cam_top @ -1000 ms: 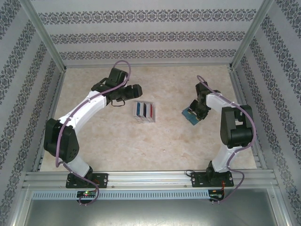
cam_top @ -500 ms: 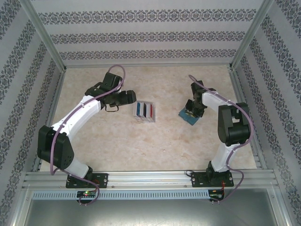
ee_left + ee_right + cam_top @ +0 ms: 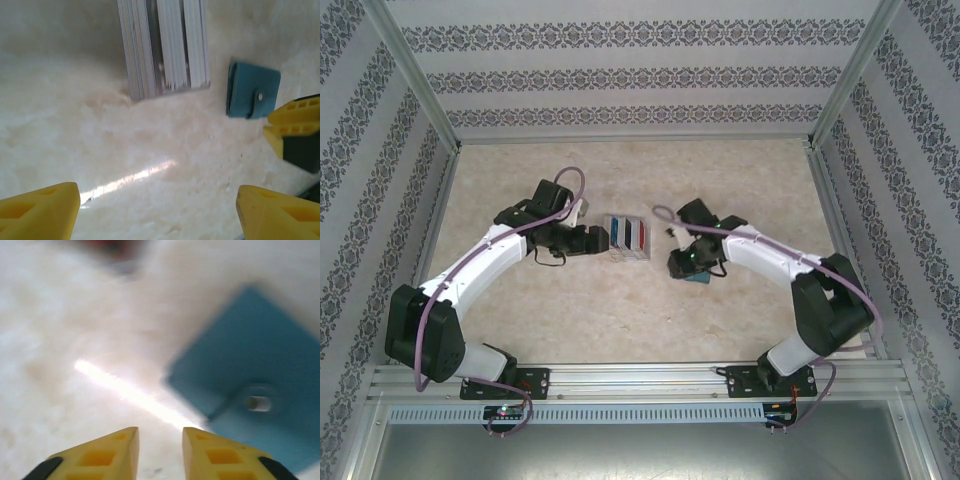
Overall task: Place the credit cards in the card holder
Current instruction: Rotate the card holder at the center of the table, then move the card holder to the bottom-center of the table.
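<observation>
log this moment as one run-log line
left gripper: open, empty, facing grey card rack | right gripper: jaws narrowly apart, empty, by closed teal wallet | credit cards: in rack slots

Teal card holder [image 3: 251, 89] — grey rack [image 3: 165, 45], cream-marbled table [image 3: 125, 150].

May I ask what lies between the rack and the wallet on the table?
Nothing: in the left wrist view, the stretch of table between the rack and the wallet is bare.
</observation>
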`<control>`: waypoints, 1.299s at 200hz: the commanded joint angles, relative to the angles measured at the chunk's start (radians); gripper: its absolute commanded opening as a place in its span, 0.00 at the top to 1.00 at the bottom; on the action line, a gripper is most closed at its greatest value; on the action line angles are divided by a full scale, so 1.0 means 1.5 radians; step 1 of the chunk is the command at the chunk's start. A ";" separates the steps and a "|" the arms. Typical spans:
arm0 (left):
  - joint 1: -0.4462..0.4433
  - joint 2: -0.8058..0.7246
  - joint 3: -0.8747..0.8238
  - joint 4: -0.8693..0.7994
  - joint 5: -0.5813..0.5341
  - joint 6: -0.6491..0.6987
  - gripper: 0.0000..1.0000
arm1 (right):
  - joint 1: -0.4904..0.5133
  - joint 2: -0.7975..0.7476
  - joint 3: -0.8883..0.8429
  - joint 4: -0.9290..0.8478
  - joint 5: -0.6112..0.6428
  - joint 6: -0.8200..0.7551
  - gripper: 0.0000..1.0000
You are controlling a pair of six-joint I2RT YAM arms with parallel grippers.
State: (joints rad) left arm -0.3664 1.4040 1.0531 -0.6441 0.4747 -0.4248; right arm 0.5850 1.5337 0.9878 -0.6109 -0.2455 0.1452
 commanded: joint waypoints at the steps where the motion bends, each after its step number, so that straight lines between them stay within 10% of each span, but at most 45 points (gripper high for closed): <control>1: -0.009 -0.021 -0.038 -0.009 0.057 0.022 0.18 | 0.058 -0.036 -0.012 -0.017 -0.021 -0.038 0.66; 62: -0.036 -0.060 -0.114 0.030 0.031 0.016 0.19 | -0.090 -0.096 -0.094 -0.002 0.169 0.302 0.55; 146: -0.036 -0.039 -0.104 0.021 -0.041 -0.021 0.19 | -0.061 0.074 0.005 0.002 0.164 0.320 0.57; 211: -0.036 -0.040 -0.102 0.011 -0.046 -0.028 0.19 | -0.018 0.155 0.041 0.001 0.156 0.241 0.71; 260: -0.035 -0.074 -0.142 0.036 -0.025 -0.014 0.18 | 0.138 0.133 0.057 -0.017 0.010 -0.078 0.75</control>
State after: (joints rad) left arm -0.4126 1.3357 0.8749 -0.6048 0.4217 -0.4564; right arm 0.6678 1.7332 1.0477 -0.5804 -0.1070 0.3294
